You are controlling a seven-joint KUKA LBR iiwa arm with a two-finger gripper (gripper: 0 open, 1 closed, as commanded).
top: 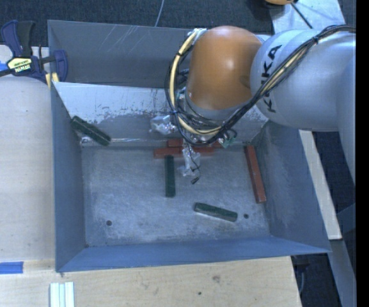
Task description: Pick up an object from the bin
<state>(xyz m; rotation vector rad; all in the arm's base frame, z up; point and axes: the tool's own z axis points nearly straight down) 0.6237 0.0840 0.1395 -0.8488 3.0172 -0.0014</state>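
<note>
Where the silver arm [312,82] enters from the right, its wrist is hidden under a rounded orange cover [219,66], round which black and yellow cables are looped. The gripper [190,166] is seen below that cover, lowered into the grey metal bin [66,190] at the far middle of the floor. Its tip is placed just on the near side of a short red-brown flat bar [170,151], which lies crosswise close to the far wall and is partly covered by the wrist. Just to the left of the tip, a dark green rectangular bar [169,176] lies flat, with its long side running from far to near. Its far end appears to meet the short red-brown flat bar, though contact cannot be confirmed. These two bars are the things nearest to the gripper. Whether the gripper is wide or narrow cannot be told, because its lower part is shadowed by the wrist. Whether anything is held in it cannot be told either.

A second dark green bar [215,212] lies flat on the near right of the floor, well apart from the gripper. A third dark green bar [89,131] is tilted in the far left corner. A long red-brown strip [256,173] lies along the foot of the right wall, running from far to near.
</note>
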